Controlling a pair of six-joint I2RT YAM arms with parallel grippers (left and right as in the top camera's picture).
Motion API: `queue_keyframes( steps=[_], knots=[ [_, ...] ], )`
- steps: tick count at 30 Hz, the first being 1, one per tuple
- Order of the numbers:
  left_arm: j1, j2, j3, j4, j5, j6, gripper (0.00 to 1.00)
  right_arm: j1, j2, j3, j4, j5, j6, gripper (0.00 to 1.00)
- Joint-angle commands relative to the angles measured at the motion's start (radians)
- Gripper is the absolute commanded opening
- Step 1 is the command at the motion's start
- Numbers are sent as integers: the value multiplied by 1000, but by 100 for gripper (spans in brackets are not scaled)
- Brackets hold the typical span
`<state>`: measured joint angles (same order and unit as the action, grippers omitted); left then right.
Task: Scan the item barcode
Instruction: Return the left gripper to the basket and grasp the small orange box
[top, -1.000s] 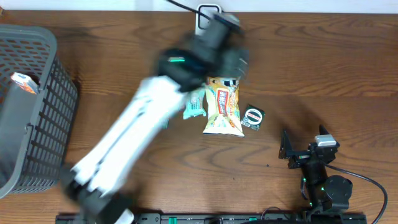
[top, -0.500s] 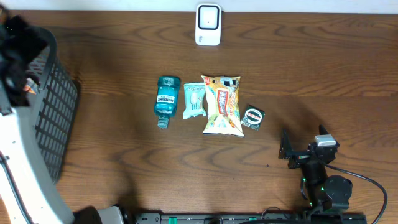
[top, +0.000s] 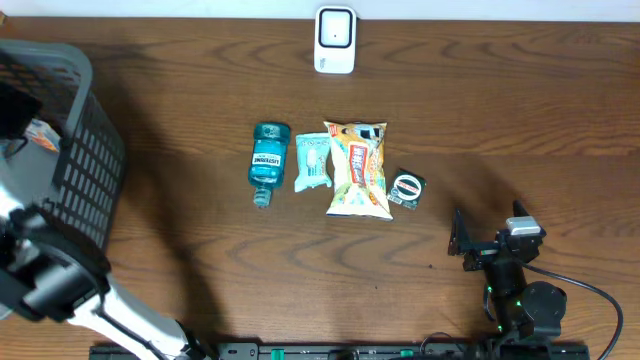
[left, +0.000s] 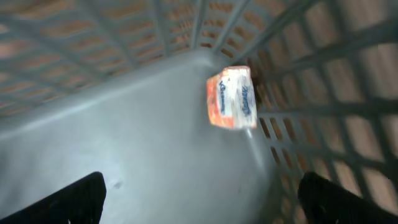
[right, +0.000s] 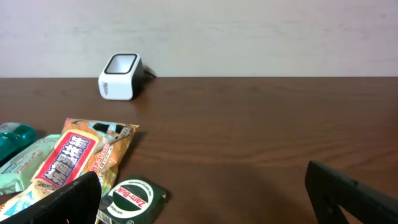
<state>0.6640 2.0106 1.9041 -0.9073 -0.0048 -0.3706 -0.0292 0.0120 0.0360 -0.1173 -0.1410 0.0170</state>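
Observation:
The white barcode scanner (top: 335, 40) stands at the table's far edge, also in the right wrist view (right: 120, 76). A blue bottle (top: 269, 160), a pale green packet (top: 313, 162), a yellow snack bag (top: 358, 170) and a green Zam-Buk box (top: 407, 188) lie in a row mid-table. A small orange and white box (left: 233, 98) lies inside the grey basket (top: 70, 170). My left gripper (left: 202, 196) hangs open and empty above the basket floor, short of that box. My right gripper (right: 205, 199) rests open at the front right, to the right of the Zam-Buk box (right: 132, 200).
The basket fills the table's left end, and my left arm (top: 60, 285) reaches into it from the front left corner. A cable curves from the right arm out to the right.
My left arm has swung from over the items near the scanner to the left and into the basket, uncovering the blue bottle. The right arm has not moved.

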Motion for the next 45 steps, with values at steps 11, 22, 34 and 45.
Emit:
queue_keyframes(
  steps=[11,22,34,45],
  knots=[
    [-4,224,-3,184,75,-35,98,5,-5,-5,0,0,-7,99],
    [-3,273,-4,218,39,-34,63,5,-5,-5,0,0,-7,99],
    [16,88,-4,129,40,-35,8,5,-5,-5,0,0,-7,99],
    [-74,-482,-4,-98,218,-110,7,5,-5,-5,0,0,-7,99]
  ],
)
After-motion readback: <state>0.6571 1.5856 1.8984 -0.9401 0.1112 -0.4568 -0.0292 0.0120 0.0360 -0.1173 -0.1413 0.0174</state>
